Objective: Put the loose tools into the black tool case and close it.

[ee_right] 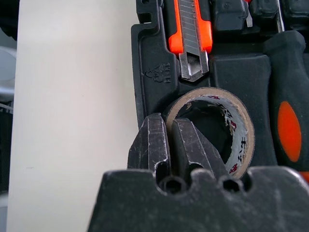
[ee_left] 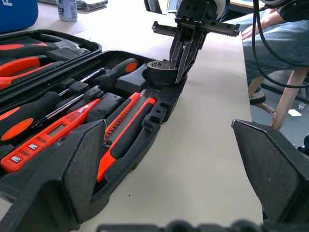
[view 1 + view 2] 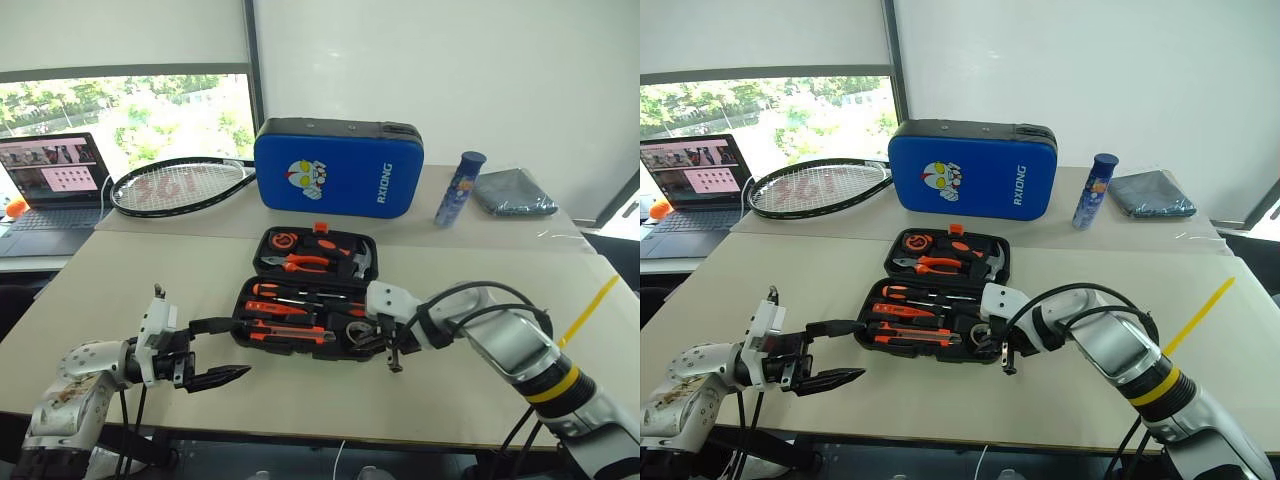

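Our right fingers pinch the wall of the tape roll, sitting in its hole in the tool case. Our left fingers hang spread wide. A crooked roll could block the lid.

The black tool case is matt moulded plastic, the utility knife has a bare metal blade, and the tape roll is glossy.
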Available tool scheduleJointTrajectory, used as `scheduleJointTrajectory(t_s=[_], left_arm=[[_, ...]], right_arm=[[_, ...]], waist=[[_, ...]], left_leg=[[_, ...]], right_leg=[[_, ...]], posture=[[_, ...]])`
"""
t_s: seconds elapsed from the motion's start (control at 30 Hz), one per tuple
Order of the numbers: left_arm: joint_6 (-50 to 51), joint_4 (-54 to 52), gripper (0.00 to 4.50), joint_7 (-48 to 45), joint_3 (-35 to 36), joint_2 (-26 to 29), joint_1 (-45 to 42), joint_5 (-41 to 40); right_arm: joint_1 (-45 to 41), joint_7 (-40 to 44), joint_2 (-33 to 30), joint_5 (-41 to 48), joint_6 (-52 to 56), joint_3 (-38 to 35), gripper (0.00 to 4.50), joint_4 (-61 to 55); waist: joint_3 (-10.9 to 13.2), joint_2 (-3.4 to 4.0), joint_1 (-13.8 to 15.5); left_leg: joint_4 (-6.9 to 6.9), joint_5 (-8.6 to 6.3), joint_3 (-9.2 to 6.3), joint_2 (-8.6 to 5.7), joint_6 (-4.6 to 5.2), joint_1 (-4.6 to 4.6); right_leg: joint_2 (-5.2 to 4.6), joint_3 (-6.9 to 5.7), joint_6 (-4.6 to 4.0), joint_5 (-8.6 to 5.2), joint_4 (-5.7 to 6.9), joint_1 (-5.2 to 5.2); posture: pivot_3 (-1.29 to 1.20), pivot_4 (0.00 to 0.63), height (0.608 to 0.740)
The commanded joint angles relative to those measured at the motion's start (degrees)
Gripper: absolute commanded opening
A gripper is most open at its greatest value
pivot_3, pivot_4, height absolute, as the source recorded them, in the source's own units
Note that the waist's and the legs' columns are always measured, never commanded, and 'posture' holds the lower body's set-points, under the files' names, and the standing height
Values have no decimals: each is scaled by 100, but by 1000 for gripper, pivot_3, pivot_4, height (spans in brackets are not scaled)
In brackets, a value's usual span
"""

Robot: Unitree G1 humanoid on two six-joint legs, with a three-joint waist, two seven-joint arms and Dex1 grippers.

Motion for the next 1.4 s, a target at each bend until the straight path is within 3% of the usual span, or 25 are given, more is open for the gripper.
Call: scheduleJointTrajectory(t_s=[0.03, 0.1, 0.17, 0.3, 0.4, 0.53, 0.67, 0.83, 0.87, 0.9, 0.97, 1.17, 1.4], left_arm=[[-110, -41, 4500, 25, 113, 56, -99, -17], [-120, -1, 4500, 23, 115, 73, -119, 0], [-122, 22, 4500, 35, 125, 85, -126, 11], [3, 190, 4500, 413, 373, 90, -257, -44], [-44, 349, 4500, 474, 504, 159, -263, -21], [-140, 939, 4500, 872, 591, 236, -396, 341], [-367, 1691, 3446, 1718, 494, 143, -882, 970], [-39, 2187, 1509, 2350, 116, -120, -1505, 1393], [-91, 2273, 1272, 2466, 10, -242, -1644, 1496], [5, 2341, 738, 2657, -106, -354, -1778, 1617], [25, 2447, 130, 2891, -301, -568, -2003, 1817], [439, 2309, 130, 2945, -660, -800, -2204, 1949], [555, 1764, 130, 2332, -899, -652, -1902, 1885]], right_arm=[[-14, -130, 22, -159, -179, -113, 999, 84], [-95, 97, -55, -1, -104, -171, 1777, -24], [-121, 245, -101, 188, -70, -306, 2254, -133], [133, 612, -274, 1142, -4, -1414, 3737, -396], [473, 733, -613, 1332, -58, -1772, 3737, -436], [1361, 398, -572, 1256, -787, -2359, 3737, -186], [1792, 130, -375, 833, -1814, -2390, 2740, 394], [1603, -819, 46, -153, -3037, -2183, 867, 1441], [1503, -970, 173, -284, -3179, -2136, 662, 1627], [1389, -1182, 300, -462, -3362, -2087, 234, 1836], [1178, -1469, 534, -703, -3637, -2011, 0, 2196], [946, -1668, 912, -945, -3669, -1856, 0, 2451], [1192, -1376, 1069, -781, -3121, -1661, 0, 1631]], waist=[[0, 0, -6], [0, 0, -9], [0, 0, -6], [1, -1, -15], [1, -2, 20], [0, -4, 21], [1, -5, -6], [2, -8, -17], [2, -8, -26], [2, -8, -31], [2, -8, -35], [2, -8, -37], [2, -8, -36]], left_leg=[[1, 0, 0, 0, 0, 0], [1, 0, 0, 0, 0, 1], [0, 0, 0, 0, 0, 1], [-3, 0, -3, 2, 0, -3], [-1, 0, -10, 0, 0, -4], [-2, 0, -9, 2, 0, 2], [0, 3, -9, 1, -2, 2], [6, 11, -8, -3, -13, 5], [6, 11, -7, -4, -14, 3], [4, 11, -5, -5, -14, 3], [3, 12, -6, -4, -14, 1], [-3, 11, -7, -5, -14, -3], [-2, 11, -8, -5, -15, -5]], right_leg=[[0, 0, 0, 0, 0, 0], [0, 0, 0, 0, 1, 1], [0, 0, 0, 0, 1, 0], [1, -3, 0, 0, -2, -3], [-3, -11, 0, 0, -4, 3], [-1, -14, 0, 0, -6, 8], [1, -13, -4, 3, 1, 4], [0, -10, 1, 12, 3, 11], [0, -9, 1, 12, 3, 8], [0, -4, 1, 13, 5, 4], [2, -4, 0, 14, 7, 2], [1, -3, -1, 14, 6, -2], [-1, -4, -1, 14, 5, -1]], posture=[[0, 150, 740], [0, 150, 740], [0, 150, 740], [0, 150, 740], [0, 150, 740], [0, 150, 740], [0, 150, 740], [0, 150, 740], [0, 150, 740], [0, 150, 740], [0, 150, 740], [0, 150, 740], [0, 150, 740]])
